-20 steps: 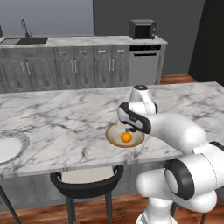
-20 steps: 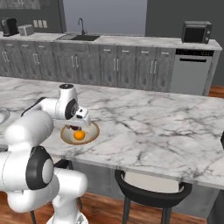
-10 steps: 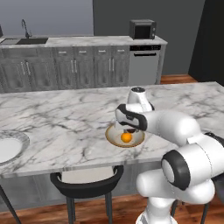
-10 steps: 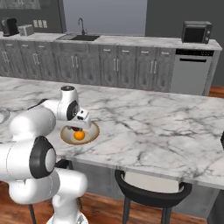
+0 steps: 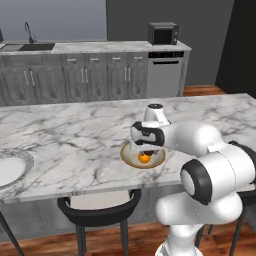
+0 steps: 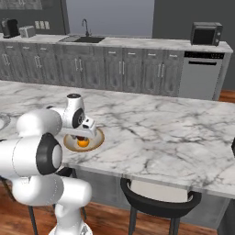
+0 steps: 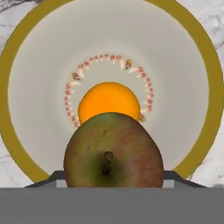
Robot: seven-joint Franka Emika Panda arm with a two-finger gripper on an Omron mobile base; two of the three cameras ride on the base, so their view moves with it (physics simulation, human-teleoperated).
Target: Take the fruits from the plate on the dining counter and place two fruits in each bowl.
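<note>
Hand view: claw (image 7: 113,186) grips reddish-brown fruit (image 7: 113,151) above tan bowl (image 7: 205,52); orange fruit (image 7: 109,101) inside.

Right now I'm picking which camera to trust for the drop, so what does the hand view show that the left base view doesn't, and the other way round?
Hand view alone: the stem end and red-green skin of the dark fruit in the gripper, and a ring of small red marks inside the tan bowl.

Left base view alone: the white plate at the dining counter's left edge, the stool below, and the arm reaching over the bowl.

Both: the tan bowl with one orange fruit resting in it, directly under the gripper.
</note>
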